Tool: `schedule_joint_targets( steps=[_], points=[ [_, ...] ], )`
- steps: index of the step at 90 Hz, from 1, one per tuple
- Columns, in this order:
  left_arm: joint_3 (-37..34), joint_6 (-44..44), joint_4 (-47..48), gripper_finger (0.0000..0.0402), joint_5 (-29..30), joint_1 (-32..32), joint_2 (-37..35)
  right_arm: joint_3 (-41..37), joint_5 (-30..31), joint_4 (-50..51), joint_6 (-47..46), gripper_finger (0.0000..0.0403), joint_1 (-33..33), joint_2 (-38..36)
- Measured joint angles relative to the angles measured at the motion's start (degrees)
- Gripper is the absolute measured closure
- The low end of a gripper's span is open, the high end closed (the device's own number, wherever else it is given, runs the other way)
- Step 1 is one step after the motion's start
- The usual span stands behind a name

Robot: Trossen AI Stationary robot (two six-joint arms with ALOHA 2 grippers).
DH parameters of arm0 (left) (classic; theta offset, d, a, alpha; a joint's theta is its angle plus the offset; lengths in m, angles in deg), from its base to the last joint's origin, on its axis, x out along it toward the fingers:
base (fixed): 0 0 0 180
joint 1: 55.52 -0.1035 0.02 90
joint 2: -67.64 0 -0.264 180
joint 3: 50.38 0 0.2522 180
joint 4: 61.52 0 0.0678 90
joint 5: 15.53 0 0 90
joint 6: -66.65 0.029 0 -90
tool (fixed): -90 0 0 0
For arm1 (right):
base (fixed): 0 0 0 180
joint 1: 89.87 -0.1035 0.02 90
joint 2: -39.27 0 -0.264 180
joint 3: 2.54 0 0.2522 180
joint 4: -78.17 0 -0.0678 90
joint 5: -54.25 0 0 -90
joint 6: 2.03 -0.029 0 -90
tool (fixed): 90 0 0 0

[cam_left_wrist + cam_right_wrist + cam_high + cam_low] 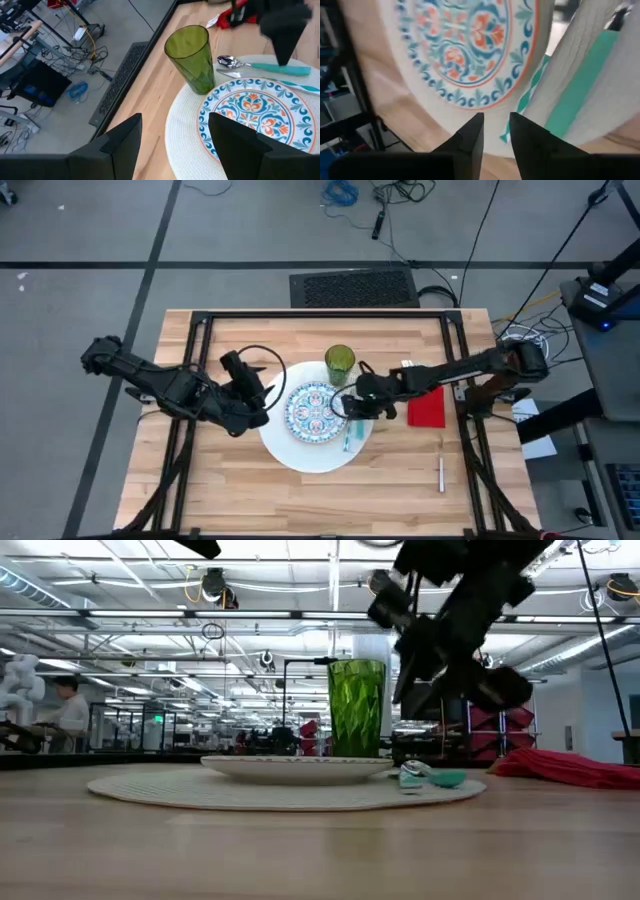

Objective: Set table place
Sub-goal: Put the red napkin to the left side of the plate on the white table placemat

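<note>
Teal-handled spoon (349, 436) lies just below right gripper (352, 406).

bright, even overhead light; soft shadows; right wrist view blurred, perhaps by closeness

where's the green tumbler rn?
In the high view the green tumbler stands upright on the table at the far edge of the large white placemat, just beyond the patterned plate, near the right gripper.

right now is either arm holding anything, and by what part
Nothing is held. The left end effector is open beside the patterned plate. The right end effector hovers over the teal spoon, nothing between its fingers.
</note>
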Motion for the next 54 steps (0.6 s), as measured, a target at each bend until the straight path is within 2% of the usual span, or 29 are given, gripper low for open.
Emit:
schedule_joint_targets(
  steps=[13,28,40,54],
  points=[
    [0.0,0.0,0.0,0.0187,0.0,0.0,0.0,0.0,3.6,8.1,-1.6,0.0326,-3.2,-5.8],
    [0.0,0.0,0.5,0.0187,0.0,0.0,0.0,0.0,6.6,18.4,-6.1,0.0326,-9.9,-12.6],
    [0.0,-0.3,0.4,0.0187,-0.4,0.0,0.0,0.0,8.7,26.2,-14.7,0.0326,-18.0,-15.6],
    [0.0,-0.4,-0.8,0.0187,-0.5,0.0,0.0,0.0,10.0,32.7,-28.3,0.0326,-29.0,-15.2]
  ],
)
